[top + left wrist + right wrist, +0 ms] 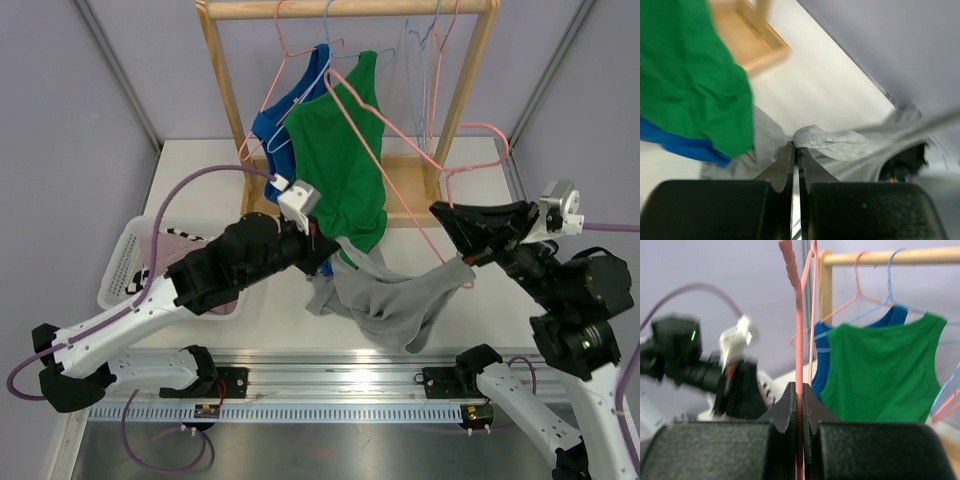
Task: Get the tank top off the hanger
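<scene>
Room w/ lilac walls is boxing in a white table; a wooden rack is standing at the back w/ a green top and a blue top hanging from it. L gripper is clenching a fold of the gray tank top, jaws pinched tight on the cloth; R gripper is clamping the wire of the pink hanger, holding it out in front of the rack. The gray tank top is sagging between the two arms, most of it drooping toward the table front; one strap end seems to be clinging by the hanger near the R gripper, so I'm judging the job well along but not finished; that last bit is needing to slip free. Room: green top is hanging just beside the L gripper; rack post is sitting close behind the hanger; a laundry basket is resting at the left; open table is lying toward the near side, between the arms.
</scene>
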